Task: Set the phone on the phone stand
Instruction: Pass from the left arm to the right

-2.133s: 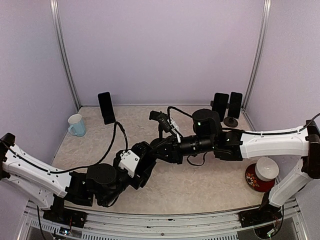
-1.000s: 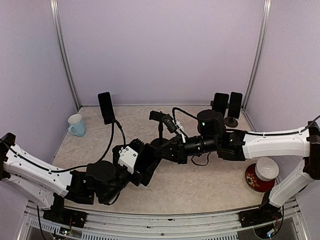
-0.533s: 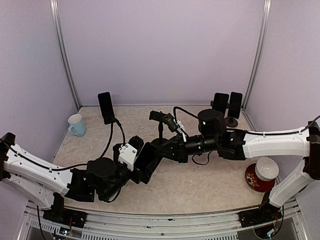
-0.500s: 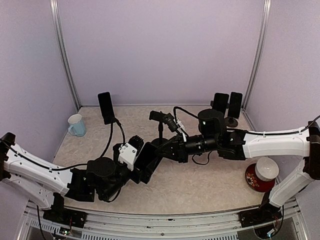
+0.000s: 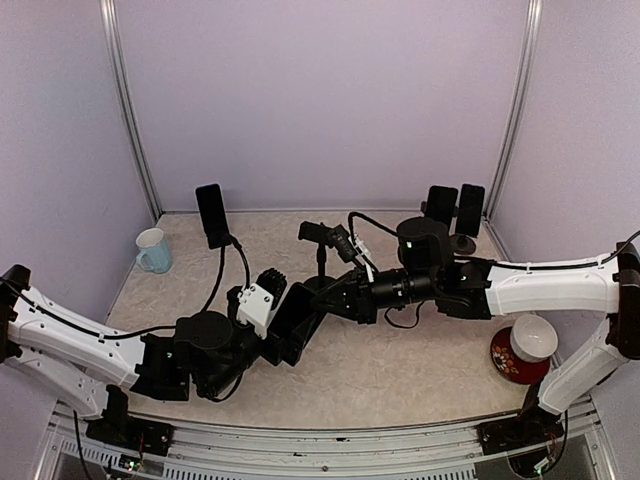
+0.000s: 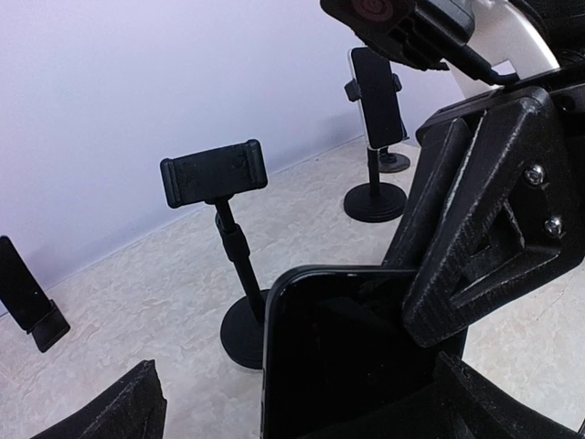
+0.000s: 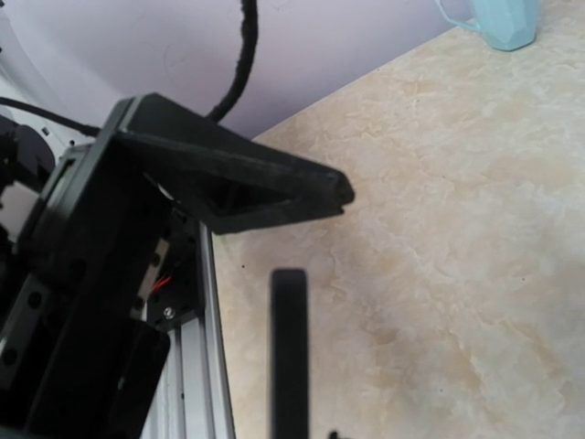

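The right gripper [image 6: 441, 265] pinches the upper corner of the phone [image 6: 343, 361]. The left gripper [image 6: 306, 412] stands wide apart either side of it, gripping nothing.

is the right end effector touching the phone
Touching: left wrist view shows the right end effector clamped on a corner of the black rectangular phone.

phone [image 6: 347, 366] before phone stand [image 6: 215, 174] | mug [image 5: 153, 250] far left | bowl [image 5: 533, 337] right

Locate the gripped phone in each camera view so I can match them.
Top external: phone, just left of centre.
Left wrist: phone, lower centre, flat face toward the camera.
Right wrist: phone, bottom centre, edge-on.
Shared landmark: beige marbled table.
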Robot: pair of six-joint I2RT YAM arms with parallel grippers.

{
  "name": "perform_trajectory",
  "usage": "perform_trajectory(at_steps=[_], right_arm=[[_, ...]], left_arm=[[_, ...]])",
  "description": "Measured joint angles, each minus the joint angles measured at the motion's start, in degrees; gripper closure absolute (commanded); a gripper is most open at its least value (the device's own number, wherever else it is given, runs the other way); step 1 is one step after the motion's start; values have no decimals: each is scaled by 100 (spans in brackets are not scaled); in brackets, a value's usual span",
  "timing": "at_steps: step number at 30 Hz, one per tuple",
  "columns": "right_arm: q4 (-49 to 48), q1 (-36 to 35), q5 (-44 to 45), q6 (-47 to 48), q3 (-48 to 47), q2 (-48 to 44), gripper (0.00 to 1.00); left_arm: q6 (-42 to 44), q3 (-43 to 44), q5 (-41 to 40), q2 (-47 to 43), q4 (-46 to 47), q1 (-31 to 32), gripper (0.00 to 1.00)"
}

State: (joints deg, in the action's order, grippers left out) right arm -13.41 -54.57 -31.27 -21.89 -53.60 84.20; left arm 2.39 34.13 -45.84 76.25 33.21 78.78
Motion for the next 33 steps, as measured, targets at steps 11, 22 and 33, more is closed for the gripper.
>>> perform_trajectory(at_steps=[11,22,33], right_arm=[[-24,2,-9,-7,66,0,100],[-72,11,-7,-9,120,2,100],[-149,70,20,-11,262,-13,100]], left_arm=[[-116,0,15,0,-92,-2,1],[-216,0,15,0,-175,-17,1],[-219,0,15,2,-195,-39,1]])
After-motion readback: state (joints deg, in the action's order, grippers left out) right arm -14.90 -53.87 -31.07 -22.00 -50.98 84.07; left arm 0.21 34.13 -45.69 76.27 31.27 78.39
